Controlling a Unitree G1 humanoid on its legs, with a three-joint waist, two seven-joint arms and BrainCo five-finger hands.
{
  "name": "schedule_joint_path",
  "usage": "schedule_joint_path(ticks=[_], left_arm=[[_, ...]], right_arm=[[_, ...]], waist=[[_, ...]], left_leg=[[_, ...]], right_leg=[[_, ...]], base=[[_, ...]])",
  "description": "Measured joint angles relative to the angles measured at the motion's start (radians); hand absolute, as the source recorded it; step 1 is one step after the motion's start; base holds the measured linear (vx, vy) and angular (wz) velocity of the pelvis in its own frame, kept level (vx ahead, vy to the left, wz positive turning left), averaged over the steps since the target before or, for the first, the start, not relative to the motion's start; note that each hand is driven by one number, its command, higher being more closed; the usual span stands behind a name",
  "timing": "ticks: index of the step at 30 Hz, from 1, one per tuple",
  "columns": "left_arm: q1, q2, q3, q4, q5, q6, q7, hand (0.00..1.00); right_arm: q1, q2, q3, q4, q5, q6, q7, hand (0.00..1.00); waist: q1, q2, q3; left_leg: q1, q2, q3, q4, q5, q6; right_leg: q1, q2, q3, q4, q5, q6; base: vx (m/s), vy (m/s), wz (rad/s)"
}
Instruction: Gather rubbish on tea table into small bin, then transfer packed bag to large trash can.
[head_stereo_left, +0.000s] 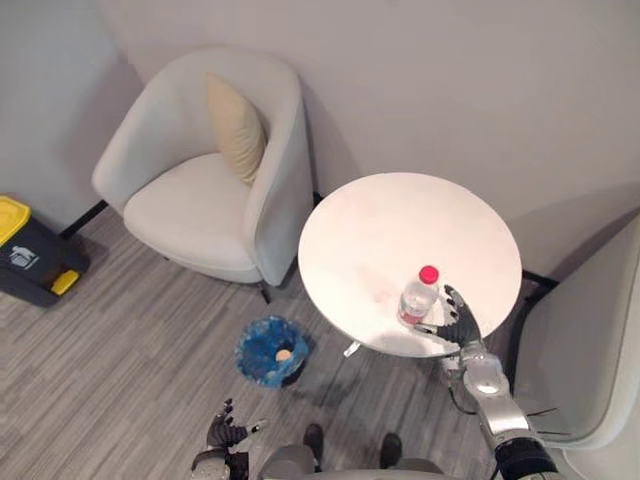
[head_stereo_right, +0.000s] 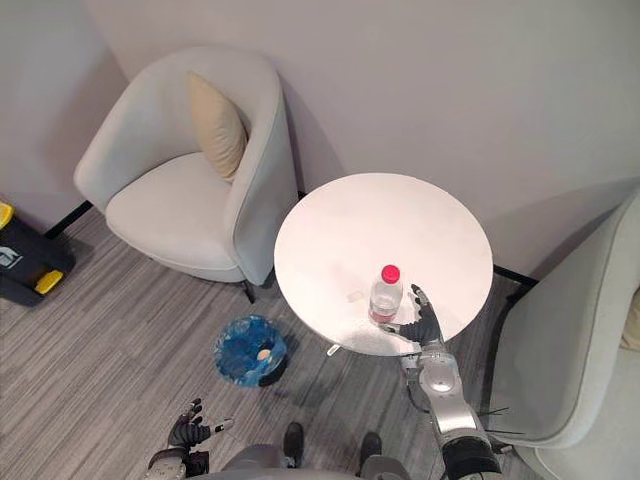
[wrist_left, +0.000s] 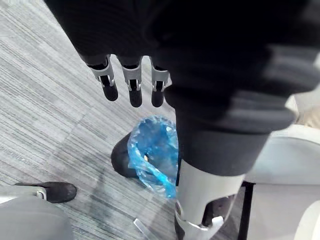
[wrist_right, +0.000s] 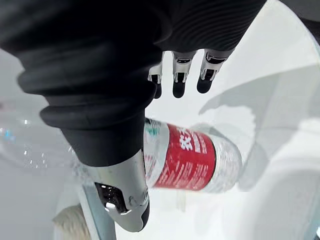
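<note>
Two robot hands appear at the near edge of the scene. The right robot hand (head_stereo_left: 460, 326) reaches over the near right rim of the round white surface (head_stereo_left: 395, 220), released, with its fingers (wrist_right: 180, 80) straight and its thumb (wrist_right: 122, 192) set apart. A clear plastic bottle (head_stereo_left: 418, 297) with a red cap and red label stands upright on the near right part of the surface, just beside this hand on its left and lying between thumb and fingers in the right wrist view; whether they touch it cannot be told. The left robot hand (head_stereo_left: 226, 432) hangs low at the near left above the grey floor (head_stereo_left: 130, 350), also released, its fingers relaxed. A small bin (head_stereo_left: 270, 352) lined with a blue bag stands on the floor near the surface, to its left, with a pale scrap (head_stereo_left: 284, 354) inside. A black trash can (head_stereo_left: 30, 258) with a yellow lid stands at the far left by the wall. A pale armchair (head_stereo_left: 190, 210) holding a beige cushion (head_stereo_left: 236, 128) stands left of the surface, and a second armchair (head_stereo_left: 585, 350) stands at the right.
</note>
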Motion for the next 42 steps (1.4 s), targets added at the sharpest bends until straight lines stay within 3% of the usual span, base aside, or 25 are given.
schedule_joint_path(ticks=[3, 11, 12, 19, 26, 33, 35, 37, 38, 39, 40, 41, 42], left_arm=[[0.011, 0.0, -0.001, 0.001, 0.0, 0.0, 0.001, 0.0], [0.02, -0.001, -0.046, 0.004, -0.002, -0.001, 0.022, 0.0], [0.02, -0.002, -0.05, 0.004, -0.003, -0.001, 0.022, 0.0], [0.015, -0.014, -0.08, 0.003, -0.033, -0.009, 0.021, 0.0], [0.018, -0.021, -0.088, 0.003, -0.054, -0.009, 0.021, 0.0], [0.016, -0.032, -0.071, 0.001, -0.052, -0.008, 0.021, 0.0], [0.012, -0.033, -0.067, 0.001, -0.052, -0.007, 0.021, 0.0], [0.009, -0.032, -0.067, 0.0, -0.052, -0.006, 0.021, 0.0], [0.007, -0.035, -0.067, -0.001, -0.051, -0.005, 0.02, 0.0], [0.002, -0.036, -0.065, 0.0, -0.051, -0.002, 0.02, 0.0], [-0.009, -0.036, -0.056, 0.001, -0.046, 0.001, 0.019, 0.0], [-0.025, -0.036, -0.052, 0.002, -0.04, 0.0, 0.019, 0.0], [-0.031, -0.036, -0.052, 0.003, -0.039, 0.0, 0.02, 0.0]], right_arm=[[-0.024, 0.007, 0.001, 0.031, -0.006, 0.004, -0.008, 0.0], [-0.163, 0.03, -0.001, 0.104, -0.046, 0.006, -0.133, 0.0], [-0.181, 0.034, -0.002, 0.105, -0.045, 0.007, -0.14, 1.0], [-0.351, 0.028, -0.002, 0.191, 0.007, 0.01, -0.177, 1.0], [-0.38, 0.022, 0.031, 0.178, 0.074, 0.011, -0.167, 1.0], [-0.1, 0.019, 0.008, -0.182, 0.074, -0.002, -0.144, 1.0], [-0.026, 0.039, 0.01, -0.244, 0.075, -0.015, -0.102, 1.0], [0.003, 0.049, 0.011, -0.261, 0.079, -0.023, -0.077, 1.0], [0.016, 0.052, 0.011, -0.262, 0.087, -0.028, -0.059, 1.0], [0.02, 0.056, 0.01, -0.262, 0.093, -0.029, -0.054, 1.0], [0.024, 0.055, 0.01, -0.27, 0.104, -0.031, -0.038, 1.0], [0.037, 0.05, 0.008, -0.298, 0.109, -0.037, -0.032, 1.0], [0.038, 0.045, 0.006, -0.305, 0.109, -0.04, -0.03, 1.0]], waist=[[0.001, 0.003, 0.001], [0.007, 0.024, 0.013], [0.012, 0.027, 0.015], [0.057, 0.043, 0.052], [0.062, 0.049, 0.078], [0.042, 0.05, 0.076], [0.027, 0.049, 0.075], [0.022, 0.048, 0.075], [0.015, 0.049, 0.074], [0.01, 0.047, 0.069], [-0.006, 0.04, 0.064], [-0.014, 0.04, 0.06], [-0.018, 0.044, 0.057]], left_leg=[[-0.018, -0.004, -0.036, -0.009, 0.013, -0.009], [-0.042, -0.012, -0.082, -0.009, 0.029, 0.0], [-0.046, -0.012, -0.085, -0.009, 0.03, -0.001], [-0.071, -0.014, -0.118, -0.008, 0.04, -0.009], [-0.075, -0.014, -0.142, -0.008, 0.044, -0.012], [-0.041, -0.032, -0.215, -0.008, 0.044, -0.012], [-0.045, -0.031, -0.213, -0.009, 0.058, -0.024], [-0.057, -0.035, -0.126, -0.016, 0.081, -0.024], [-0.065, -0.018, 0.044, -0.021, 0.043, 0.036], [-0.07, 0.0, 0.125, -0.016, 0.033, 0.065], [-0.069, 0.029, 0.315, -0.009, 0.012, 0.095], [-0.064, 0.066, 0.46, 0.012, 0.009, 0.099], [-0.062, 0.078, 0.511, 0.025, 0.016, 0.094]], right_leg=[[-0.01, 0.0, -0.021, -0.001, 0.0, -0.001], [-0.011, 0.007, -0.059, -0.011, 0.007, -0.008], [-0.013, 0.007, -0.062, -0.012, 0.007, -0.008], [-0.024, 0.009, -0.092, -0.012, 0.005, -0.011], [-0.025, 0.008, -0.113, 0.004, -0.007, -0.016], [0.028, -0.013, -0.195, 0.045, -0.062, -0.006], [0.031, -0.032, -0.232, 0.075, -0.085, -0.005], [0.028, -0.054, -0.258, 0.101, -0.101, -0.007], [0.029, -0.064, -0.285, 0.117, -0.11, -0.005], [0.03, -0.07, -0.298, 0.123, -0.113, -0.002], [0.037, -0.09, -0.329, 0.126, -0.116, 0.003], [0.036, -0.113, -0.357, 0.146, -0.127, 0.019], [0.035, -0.122, -0.364, 0.164, -0.135, 0.026]], base=[[-0.05, -0.015, 0.26], [0.02, -0.017, 0.15], [0.04, -0.012, 0.08], [0.01, -0.001, 0.13], [-0.02, 0.004, 0.1], [0.02, 0.0, 0.35], [0.0, -0.005, 0.5], [-0.07, 0.023, 0.44], [-0.08, 0.035, 0.45], [-0.04, 0.058, 0.67], [0.07, 0.09, 0.82], [0.09, 0.117, 0.85], [0.13, 0.129, 0.67]])
